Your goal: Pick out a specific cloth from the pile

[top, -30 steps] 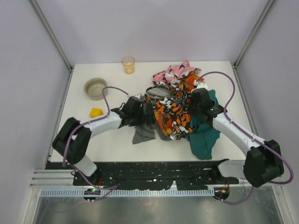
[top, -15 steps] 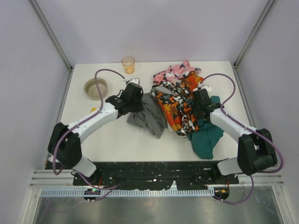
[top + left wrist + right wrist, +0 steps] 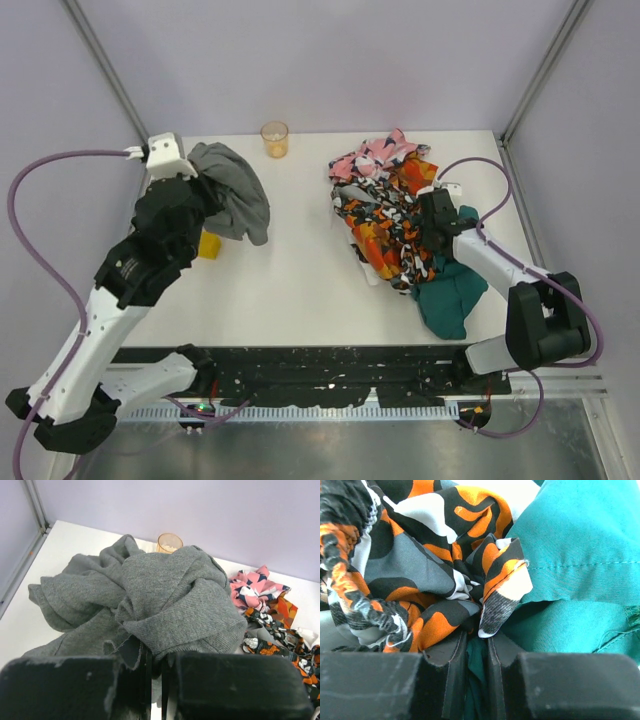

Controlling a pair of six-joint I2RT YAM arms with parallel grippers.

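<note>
Cloth [image 3: 238, 200] is gripped by L claw [image 3: 156, 690], jaws closed to a thin slit on a grey fold. It is held bunched over far-left part of counter [image 3: 300, 270], near cup [image 3: 274, 138] and well apart from pile [image 3: 390, 215]. R claw [image 3: 477, 675] is pressed into pile's right side, jaws nearly shut w/ teal fabric pinched between them and a patterned fold at the tips.

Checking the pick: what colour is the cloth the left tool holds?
Plain mid-grey with no pattern; the cloth shows best in the left wrist view.
</note>
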